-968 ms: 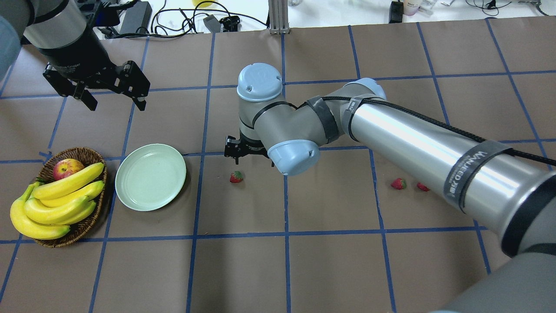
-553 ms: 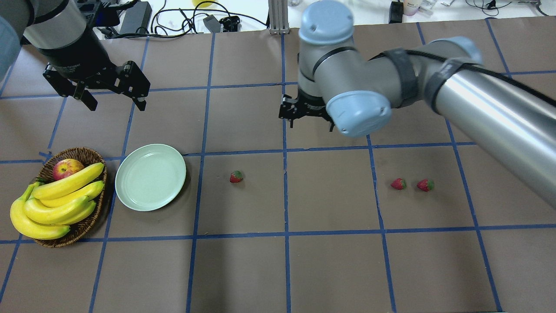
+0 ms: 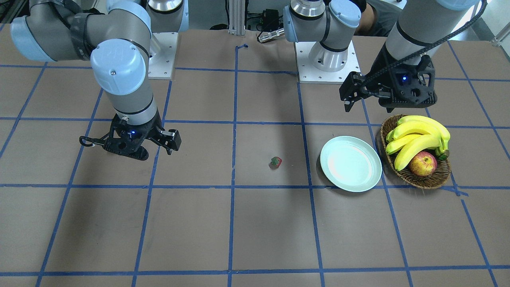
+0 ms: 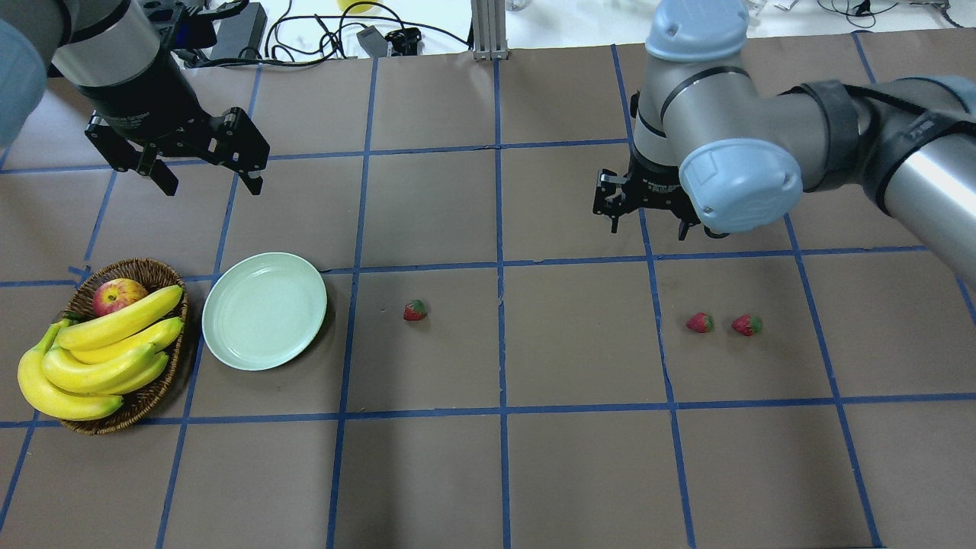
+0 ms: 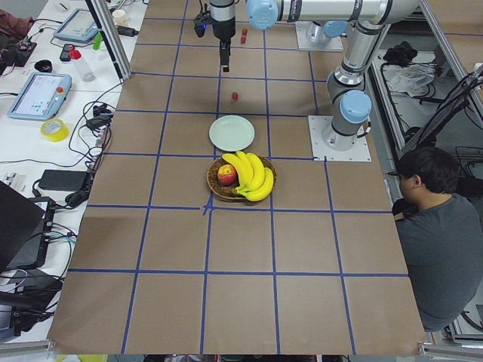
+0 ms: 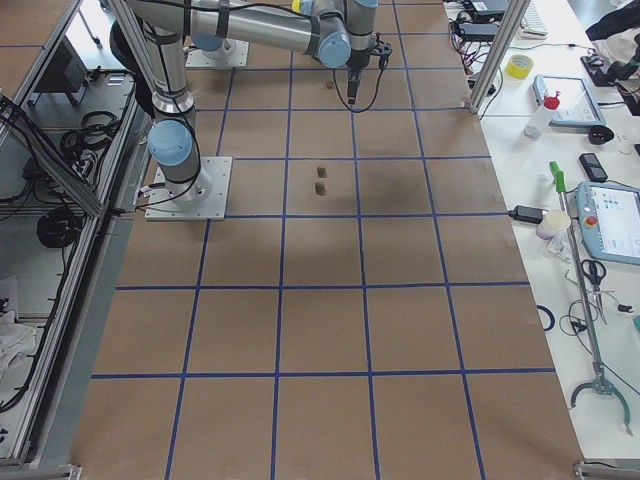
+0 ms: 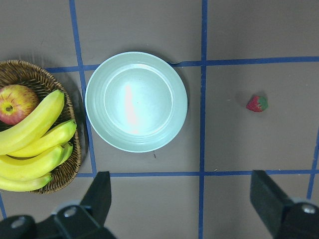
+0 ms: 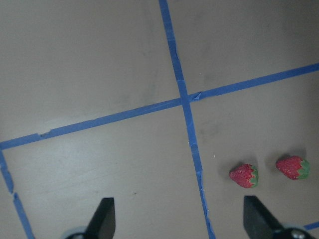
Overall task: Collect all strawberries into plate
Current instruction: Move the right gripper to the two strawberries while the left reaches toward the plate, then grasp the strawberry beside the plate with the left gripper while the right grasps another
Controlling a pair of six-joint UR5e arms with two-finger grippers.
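Strawberries, seen from overhead, all lie on the table (image 4: 579, 473), none in the plate (image 4: 264, 311). The lone strawberry (image 4: 415, 310) is near the plate's right side. The second strawberry (image 4: 699, 322) and third strawberry (image 4: 746, 325) lie just beside each other, well off to the right. My left gripper (image 4: 211, 183) hangs beyond the plate, jaws spread, holding nothing. My right gripper (image 4: 648, 221) hovers beyond the pair, likewise spread and empty.

From the front, the basket (image 3: 418, 181) of bananas (image 3: 414, 135) and an apple (image 3: 422, 164) sits just beside the plate.

My left wrist camera looks down on plate, basket and lone strawberry above my parted fingers (image 7: 99, 194).

My right wrist camera shows the pair, not touching, just past a tape line (image 8: 194, 149).
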